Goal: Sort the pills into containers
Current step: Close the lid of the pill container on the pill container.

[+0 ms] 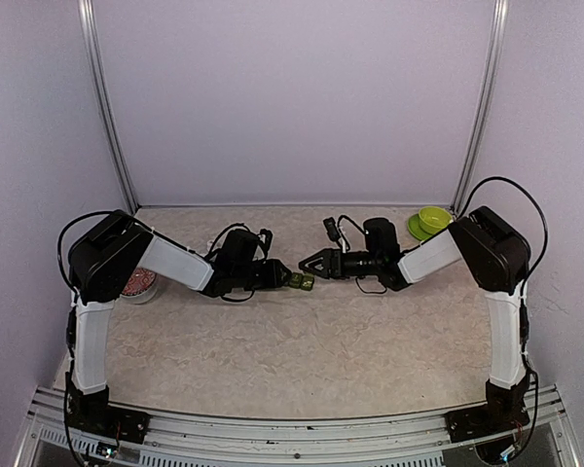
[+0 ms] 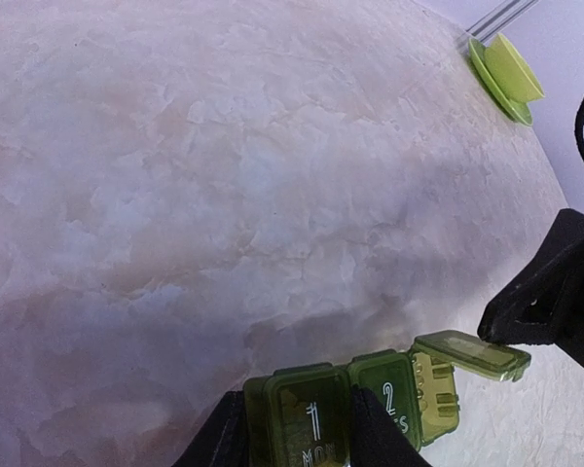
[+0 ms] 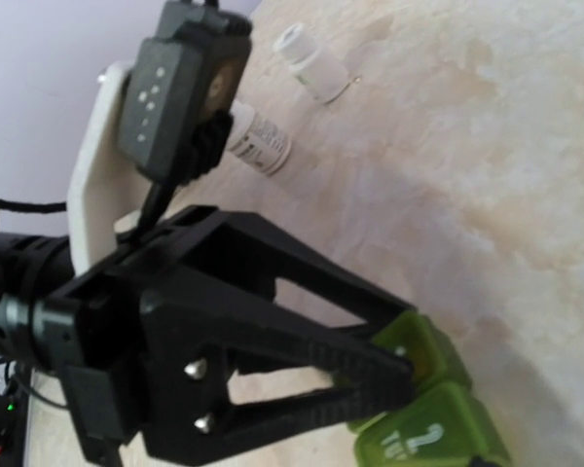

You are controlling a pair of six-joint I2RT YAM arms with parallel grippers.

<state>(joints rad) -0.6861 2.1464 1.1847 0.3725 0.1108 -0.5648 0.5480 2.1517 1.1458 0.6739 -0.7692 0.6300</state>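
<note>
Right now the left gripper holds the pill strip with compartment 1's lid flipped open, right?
Not quite. The left gripper holds the pill strip, but compartment 1's lid is shut; the open lid is on the end compartment beyond 2. The left wrist view shows it.

Left arm (image 1: pixel 175 261) and right arm (image 1: pixel 430 255) both folded inward, forearms about level, grippers tip to tip. Left gripper (image 2: pixel 300 430) clamped on the containers (image 2: pixel 384 387), one finger (image 2: pixel 378 436) each side of end compartment. Right gripper (image 1: pixel 307 265) jaws apart, holding nothing, just ahead of left fingertips.
</note>
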